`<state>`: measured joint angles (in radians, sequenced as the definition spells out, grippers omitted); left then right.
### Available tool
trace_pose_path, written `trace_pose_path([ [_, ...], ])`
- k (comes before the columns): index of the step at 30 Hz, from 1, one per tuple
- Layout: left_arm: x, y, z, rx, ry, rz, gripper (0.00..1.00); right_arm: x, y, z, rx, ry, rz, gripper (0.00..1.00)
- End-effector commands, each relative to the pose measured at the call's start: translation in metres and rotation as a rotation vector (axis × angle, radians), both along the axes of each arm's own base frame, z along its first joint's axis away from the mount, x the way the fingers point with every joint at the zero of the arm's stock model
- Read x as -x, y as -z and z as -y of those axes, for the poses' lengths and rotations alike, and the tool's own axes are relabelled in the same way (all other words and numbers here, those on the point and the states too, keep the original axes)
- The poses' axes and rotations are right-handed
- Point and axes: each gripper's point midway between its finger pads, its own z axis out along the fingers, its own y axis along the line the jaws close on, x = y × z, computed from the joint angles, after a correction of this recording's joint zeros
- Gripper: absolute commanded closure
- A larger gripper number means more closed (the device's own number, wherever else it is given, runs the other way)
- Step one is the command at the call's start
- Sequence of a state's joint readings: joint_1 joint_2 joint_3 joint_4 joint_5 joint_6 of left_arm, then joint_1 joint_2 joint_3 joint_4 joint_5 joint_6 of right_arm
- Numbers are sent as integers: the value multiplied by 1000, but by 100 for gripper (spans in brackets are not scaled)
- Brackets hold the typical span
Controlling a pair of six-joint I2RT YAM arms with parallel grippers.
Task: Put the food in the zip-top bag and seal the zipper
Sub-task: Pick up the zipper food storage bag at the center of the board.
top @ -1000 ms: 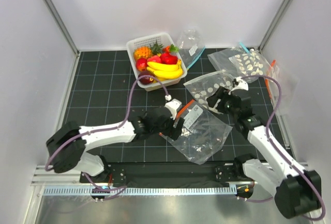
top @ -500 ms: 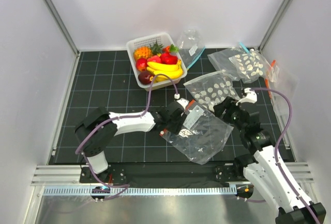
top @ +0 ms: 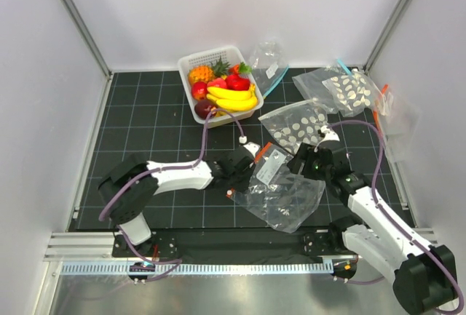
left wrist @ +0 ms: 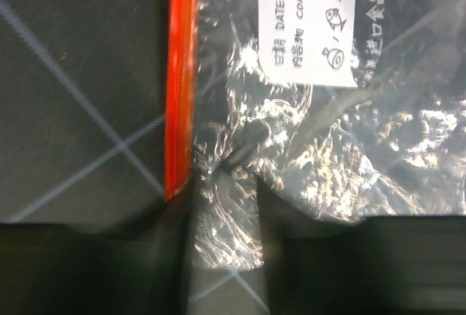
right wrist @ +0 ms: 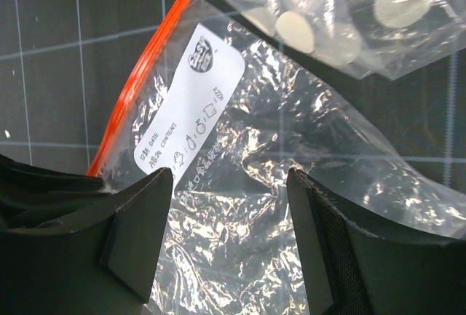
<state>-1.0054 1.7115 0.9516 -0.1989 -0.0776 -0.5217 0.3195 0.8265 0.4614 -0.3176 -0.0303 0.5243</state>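
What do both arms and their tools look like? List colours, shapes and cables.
Left arm and right arm: white rounded shells between black joints, each trailed by a looping purple cable. Left tool and right tool: two matte black, blocky fingers, wedge-tipped. No markings or sleeves visible.

The top camera looked down from high above the near edge, far enough to take in the whole black table (top: 145, 111). The left wrist camera faced down at a tilt, very close to the zip-top bag (left wrist: 349, 155), with the zipper (left wrist: 180, 75) running up the frame. The right wrist camera looked down on the same bag from somewhat farther. All three views shared the bag's white label (right wrist: 189, 102).
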Motion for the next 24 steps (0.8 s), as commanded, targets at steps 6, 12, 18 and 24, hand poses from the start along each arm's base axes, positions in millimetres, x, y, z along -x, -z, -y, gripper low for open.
trace_pose_path([
  [6, -18, -65, -4, 140, -41, 89, 39, -9, -18, -12, -7, -21, 43, 34],
  [12, -26, -56, 9, 153, 8, 6, 36, 4, -3, -8, -23, 24, -4, 39],
  [18, -44, -47, 21, 149, 11, -16, 33, 15, 20, -7, -52, 64, -74, 46],
  [24, -58, -38, 29, 142, 27, -36, 36, 27, 30, -11, -121, 83, -96, 60],
])
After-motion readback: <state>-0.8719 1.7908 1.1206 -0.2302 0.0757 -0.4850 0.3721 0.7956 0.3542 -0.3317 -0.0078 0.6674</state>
